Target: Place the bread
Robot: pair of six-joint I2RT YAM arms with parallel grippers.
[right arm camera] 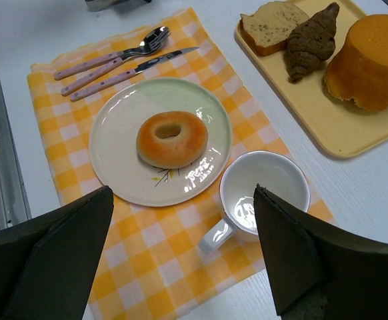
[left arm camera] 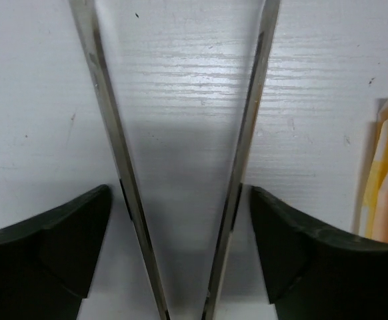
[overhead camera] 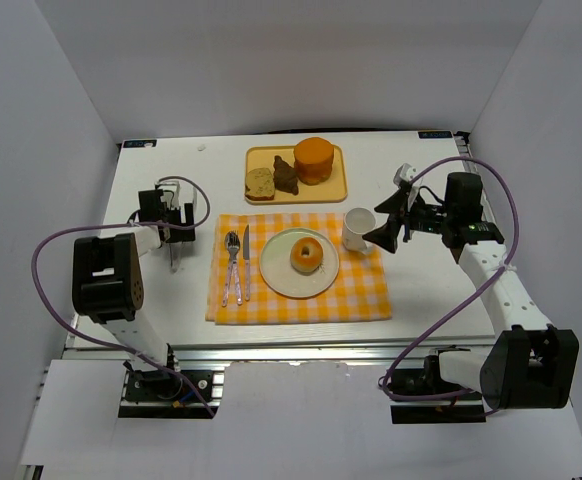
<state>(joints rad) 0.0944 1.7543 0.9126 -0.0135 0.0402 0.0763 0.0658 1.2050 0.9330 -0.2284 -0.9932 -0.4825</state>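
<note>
The bread (overhead camera: 306, 255), a golden-brown ring, lies in the middle of the white plate (overhead camera: 274, 280) on the checked cloth. The right wrist view shows the bread (right arm camera: 172, 139) resting free on the plate (right arm camera: 114, 157). My right gripper (right arm camera: 182, 193) hangs open above the cloth by the mug, nothing between its fingers. It sits right of the mug in the top view (overhead camera: 387, 228). My left gripper (overhead camera: 171, 215) is over the bare table left of the cloth. Its jaws (left arm camera: 179, 190) stand open around a pair of metal tongs (left arm camera: 107, 120), whose two arms are spread apart.
A white mug (overhead camera: 357, 230) stands right of the plate. Spoon, fork and knife (overhead camera: 236, 262) lie left of it on the yellow checked cloth (overhead camera: 301, 305). A yellow tray (overhead camera: 336, 185) at the back holds an orange loaf, a bread slice and a dark croissant.
</note>
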